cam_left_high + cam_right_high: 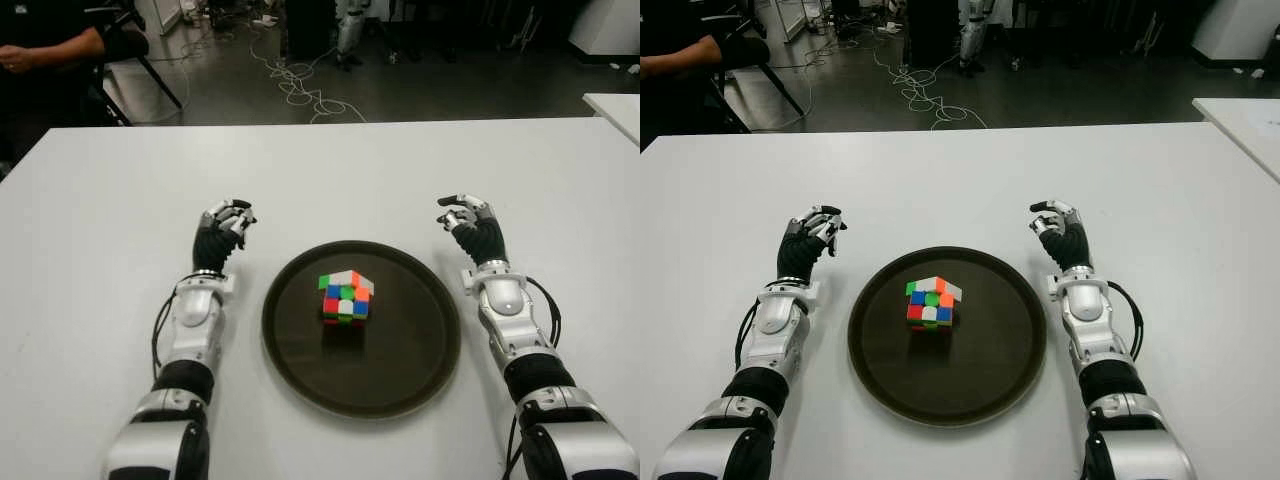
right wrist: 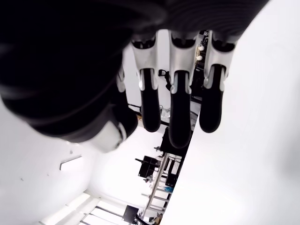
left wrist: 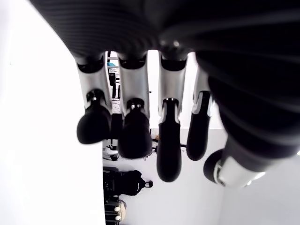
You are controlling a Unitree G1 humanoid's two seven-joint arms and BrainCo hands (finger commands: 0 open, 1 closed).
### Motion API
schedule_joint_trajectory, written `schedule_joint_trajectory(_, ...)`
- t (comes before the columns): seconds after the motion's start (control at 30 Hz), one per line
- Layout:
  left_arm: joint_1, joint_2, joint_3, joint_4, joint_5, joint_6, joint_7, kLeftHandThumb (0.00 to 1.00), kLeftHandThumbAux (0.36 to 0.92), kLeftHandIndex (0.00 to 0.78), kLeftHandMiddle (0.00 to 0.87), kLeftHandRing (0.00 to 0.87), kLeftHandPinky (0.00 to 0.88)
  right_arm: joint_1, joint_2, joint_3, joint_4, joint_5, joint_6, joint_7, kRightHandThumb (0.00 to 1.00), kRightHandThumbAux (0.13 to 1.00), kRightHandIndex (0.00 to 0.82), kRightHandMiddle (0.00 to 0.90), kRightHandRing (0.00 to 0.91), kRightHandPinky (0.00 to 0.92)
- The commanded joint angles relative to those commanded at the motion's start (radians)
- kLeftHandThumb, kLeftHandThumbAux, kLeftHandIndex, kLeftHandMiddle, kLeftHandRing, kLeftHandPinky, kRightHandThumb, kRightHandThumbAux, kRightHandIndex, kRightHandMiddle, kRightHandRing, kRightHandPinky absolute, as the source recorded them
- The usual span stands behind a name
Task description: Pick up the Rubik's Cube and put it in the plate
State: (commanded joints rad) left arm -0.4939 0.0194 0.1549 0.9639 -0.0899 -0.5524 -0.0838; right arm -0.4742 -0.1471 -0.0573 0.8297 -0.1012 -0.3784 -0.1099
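Left eye view: white table (image 1: 90, 260), round dark plate (image 1: 295, 345) sitting near the front edge at centre. Rubik's Cube (image 1: 346, 297) lies inside the plate, slightly toward 12 o'clock of plate centre, mixed-colour face up, one flat side turned toward the camera. Left hand (image 1: 224, 232) at 9–10 o'clock of the plate, just outside the rim, fingers bent loosely, nothing in them. Right hand (image 1: 472, 224) at 2 o'clock of the plate, clear of the rim, fingers also loosely bent and holding nothing. Both forearms run from the 6 o'clock edge up either side of the plate. Behind the table: dark floor with tangled cables (image 1: 300, 85), a person's arm (image 1: 50, 48) at far 10 o'clock

Right eye view: same layout, cube in the plate, both hands apart from it, one on each side. Corner of a second white table (image 1: 1240, 120) at 2 o'clock

Left wrist view: left hand fingers (image 3: 133, 140) hang slack and separated, thumb off to one side, nothing between them, white table surface behind

Right wrist view: right hand fingers (image 2: 180, 117) hang slack, gaps between them, thumb apart, nothing gripped, white table and room background behind
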Motion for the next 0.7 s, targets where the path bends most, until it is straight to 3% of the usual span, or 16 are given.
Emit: schedule_joint_trajectory(0.7,0.002,-0.004,0.005,-0.009,-0.007,0.011,-0.008,0.853,0.657,0.422,0.567,0.762,0.766,-0.009,-0.009,0.022,0.016,-0.047,-0.018,-0.042,0.703,0.718,0.426,0.536,0.564,0.589)
